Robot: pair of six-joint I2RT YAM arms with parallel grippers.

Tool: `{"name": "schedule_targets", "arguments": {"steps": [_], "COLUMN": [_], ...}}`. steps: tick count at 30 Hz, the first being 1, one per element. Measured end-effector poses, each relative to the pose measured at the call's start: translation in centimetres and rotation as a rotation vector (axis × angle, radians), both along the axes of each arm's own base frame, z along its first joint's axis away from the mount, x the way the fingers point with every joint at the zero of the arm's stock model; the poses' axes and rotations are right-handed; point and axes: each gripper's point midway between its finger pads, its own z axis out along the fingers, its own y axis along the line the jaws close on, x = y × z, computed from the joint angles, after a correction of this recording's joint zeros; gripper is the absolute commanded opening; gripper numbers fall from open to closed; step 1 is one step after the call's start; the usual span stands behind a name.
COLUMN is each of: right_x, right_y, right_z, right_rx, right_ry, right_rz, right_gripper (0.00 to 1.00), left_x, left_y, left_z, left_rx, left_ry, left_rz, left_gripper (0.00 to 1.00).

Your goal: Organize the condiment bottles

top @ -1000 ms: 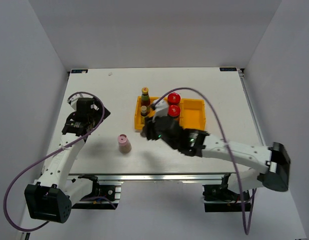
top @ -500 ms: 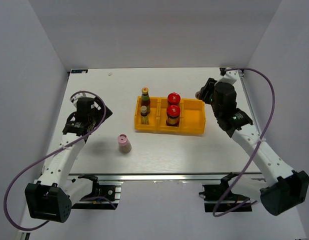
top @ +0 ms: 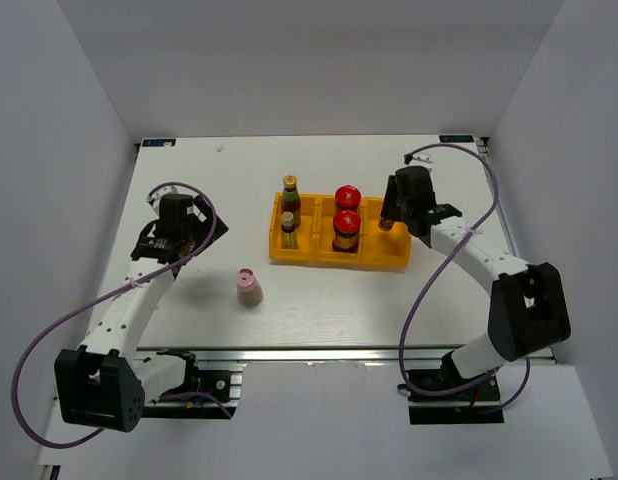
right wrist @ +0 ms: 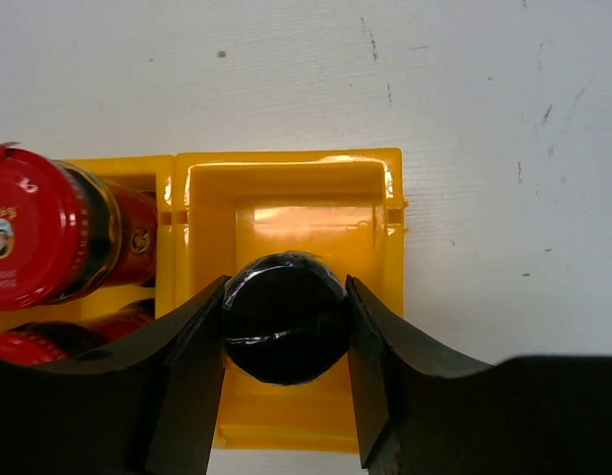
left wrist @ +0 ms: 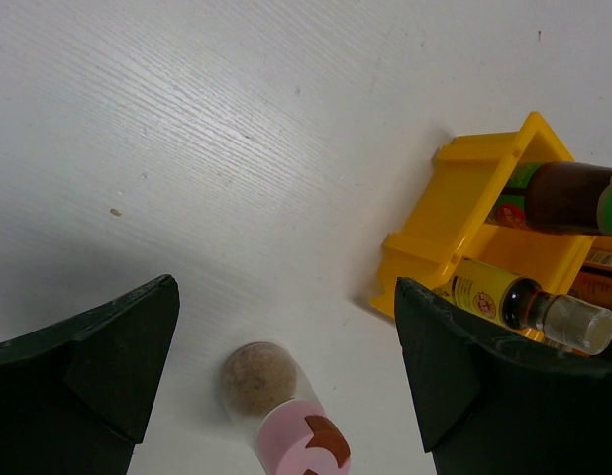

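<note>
White table (top: 189, 180) carries the yellow tray (top: 374, 262) right of centre. The right gripper (right wrist: 286, 319) is clamped on a dark round object (right wrist: 284, 315) above the tray's three o'clock compartment. The left gripper (left wrist: 281, 336) gapes wide over bare table near the pink-capped bottle (top: 248, 287), which stands at seven o'clock from the tray. The red-capped bottles (top: 347, 196) fill the middle compartment and the yellow-capped bottles (top: 289, 183) the nine o'clock one.
</note>
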Motion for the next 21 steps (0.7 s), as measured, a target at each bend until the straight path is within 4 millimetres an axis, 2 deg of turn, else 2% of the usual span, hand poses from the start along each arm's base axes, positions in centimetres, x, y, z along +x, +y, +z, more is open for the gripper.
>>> {"name": "schedule_targets", "arguments": {"steps": [5,8,11,16,21], "right_x": [1.0,1.6,2.5,3.4,4.0], "right_y": [0.2,0.3,0.7,1.0,0.9], "right_z": [-3.1,-4.2,-4.4,-4.0,-4.1], "right_rx": [-0.023,-0.037,-0.043,-0.047,-0.067], "right_ry": [0.049,0.057,0.027,-0.019,-0.047], "right_rz": [-0.004,0.002,0.017,0.036,0.042], "right_gripper": [0.34,0.36,0.38,0.58,0.60], "left_x": [0.0,0.0,0.0,0.1,0.1], "left_y": [-0.3,-0.3,-0.4,-0.6,-0.7], "left_z": [-0.4,-0.4,-0.3,-0.5,-0.6], "left_rx": [-0.007,-0.009,-0.013,-0.017,-0.021], "left_ry": [0.013,0.014,0.013,0.016,0.021], "left_rz": [-0.013,-0.016,-0.020,-0.026,-0.031], "left_gripper": [0.98,0.98,0.98,0.98,0.98]}}
